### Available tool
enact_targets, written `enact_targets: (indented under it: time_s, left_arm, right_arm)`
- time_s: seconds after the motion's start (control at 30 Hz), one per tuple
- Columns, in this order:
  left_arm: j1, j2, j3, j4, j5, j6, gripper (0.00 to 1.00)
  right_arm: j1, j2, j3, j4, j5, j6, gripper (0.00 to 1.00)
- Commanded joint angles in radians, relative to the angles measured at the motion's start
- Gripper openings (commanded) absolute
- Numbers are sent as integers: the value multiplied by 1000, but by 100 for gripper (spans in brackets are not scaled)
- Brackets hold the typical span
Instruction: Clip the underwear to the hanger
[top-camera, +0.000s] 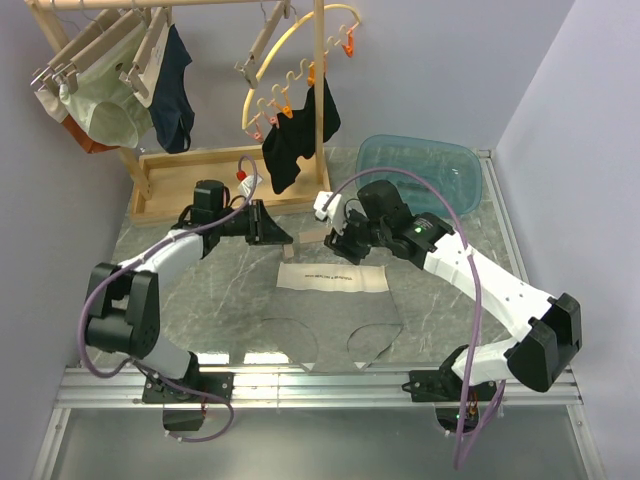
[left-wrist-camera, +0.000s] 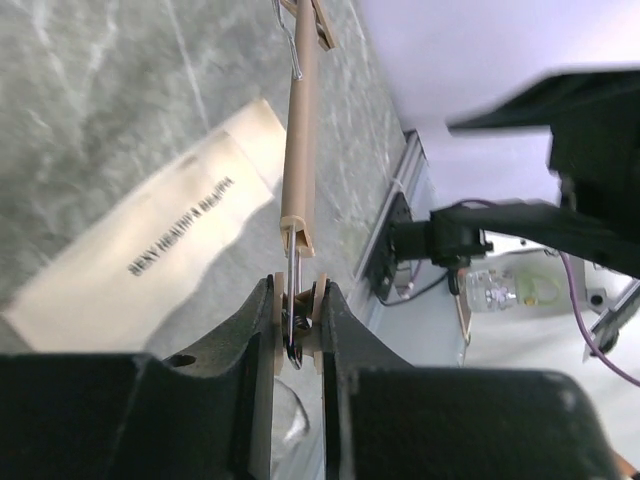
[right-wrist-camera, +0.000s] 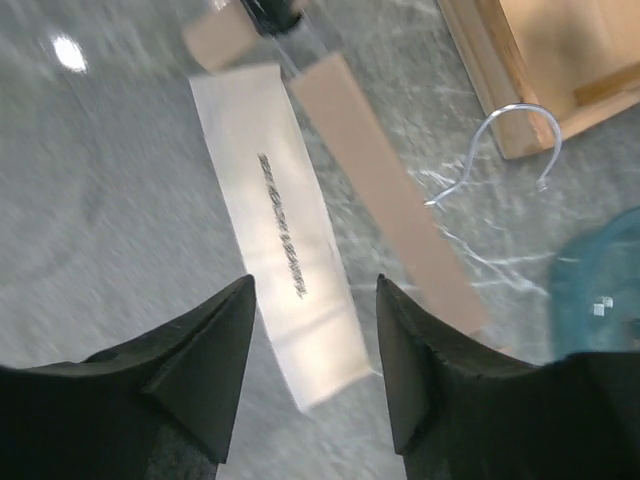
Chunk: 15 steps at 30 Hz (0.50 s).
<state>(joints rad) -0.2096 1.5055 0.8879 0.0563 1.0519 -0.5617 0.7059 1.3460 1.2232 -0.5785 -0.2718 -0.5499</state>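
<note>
- Stage: squeezing hanger (left-wrist-camera: 298, 130) clip (left-wrist-camera: 296, 332) in narrow left hand (left-wrist-camera: 297, 302).
- Hovering above underwear (right-wrist-camera: 270, 200) with wide, empty right hand (right-wrist-camera: 315, 290).
- Next, likely: lifting underwear edge into clip.

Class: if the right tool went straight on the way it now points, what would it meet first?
Most likely the underwear, flat on the table and framed by the open right tool; depth is unclear. The hanger runs just beside that line.
</note>
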Motion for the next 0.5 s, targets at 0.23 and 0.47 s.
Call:
enact_targets:
  time_s: [0.23,0.47]
  left_arm:
    - [16,140,77,229,-7,-26,0]
    - [16,219,82,247,-10,25,0]
  right_arm:
    - [41,176,-37,284,-12,461,42]
    - [95,326,-50,448,79,501,42]
